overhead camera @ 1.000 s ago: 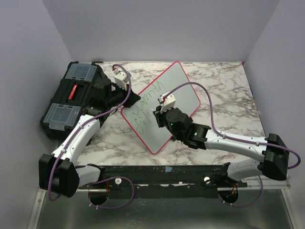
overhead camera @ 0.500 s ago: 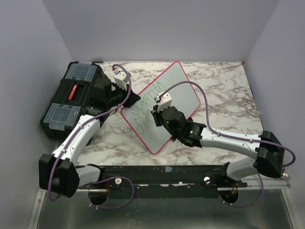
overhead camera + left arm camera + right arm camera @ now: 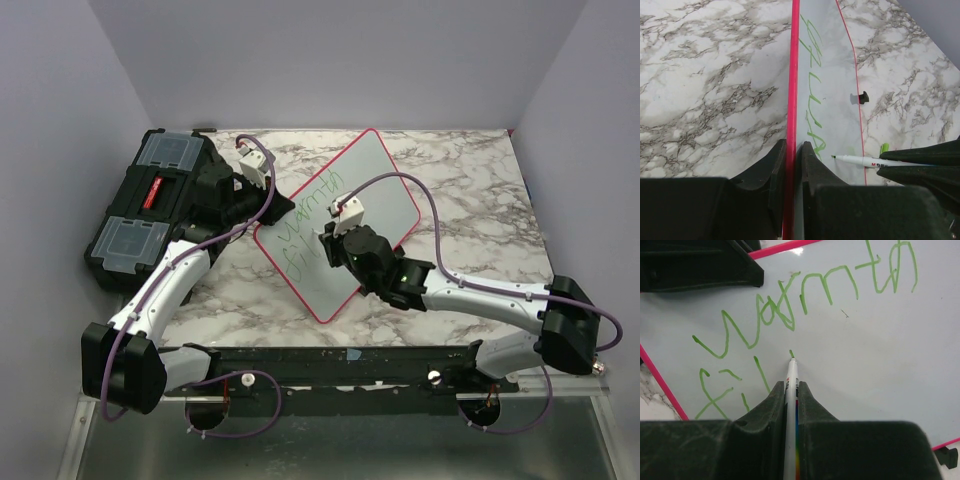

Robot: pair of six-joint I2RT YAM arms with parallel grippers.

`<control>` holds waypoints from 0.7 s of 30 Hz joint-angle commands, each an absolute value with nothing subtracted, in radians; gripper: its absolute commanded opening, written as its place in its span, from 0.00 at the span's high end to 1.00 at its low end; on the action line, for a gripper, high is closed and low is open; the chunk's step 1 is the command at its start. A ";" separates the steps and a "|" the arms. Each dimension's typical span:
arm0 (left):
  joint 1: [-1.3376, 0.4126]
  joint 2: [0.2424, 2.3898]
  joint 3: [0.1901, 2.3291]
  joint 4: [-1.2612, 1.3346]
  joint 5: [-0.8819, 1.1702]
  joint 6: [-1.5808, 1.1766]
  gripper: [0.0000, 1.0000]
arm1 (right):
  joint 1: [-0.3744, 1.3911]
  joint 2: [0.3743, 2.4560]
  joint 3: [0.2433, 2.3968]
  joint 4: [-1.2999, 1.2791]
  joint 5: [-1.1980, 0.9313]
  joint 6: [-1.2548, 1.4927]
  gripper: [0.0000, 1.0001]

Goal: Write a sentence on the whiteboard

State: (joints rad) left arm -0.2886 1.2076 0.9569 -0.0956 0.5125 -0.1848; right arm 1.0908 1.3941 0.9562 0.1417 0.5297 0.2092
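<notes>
Left fingers (image 3: 771,170) pinch the board's (image 3: 378,185) 9 o'clock rim. Right fingers (image 3: 769,412) grip the pen (image 3: 790,385), its tip at the lettering's (image 3: 789,315) 6 o'clock.

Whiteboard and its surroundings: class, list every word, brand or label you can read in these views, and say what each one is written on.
"Warmth": first line of the green sentence on the whiteboard.
"fil": second line, below it.
"M&G": printed on the marker barrel, small, so not certain.
Red label on the black toolbox: too small to read.
</notes>
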 commanded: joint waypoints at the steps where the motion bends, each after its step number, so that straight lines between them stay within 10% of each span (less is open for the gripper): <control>1: -0.293 1.192 0.948 -0.084 0.499 -0.117 1.00 | 1.085 1.369 0.911 0.125 0.502 0.243 0.99; 21: -0.293 1.186 0.949 -0.087 0.501 -0.118 1.00 | 1.085 1.307 0.806 0.078 0.471 0.322 0.99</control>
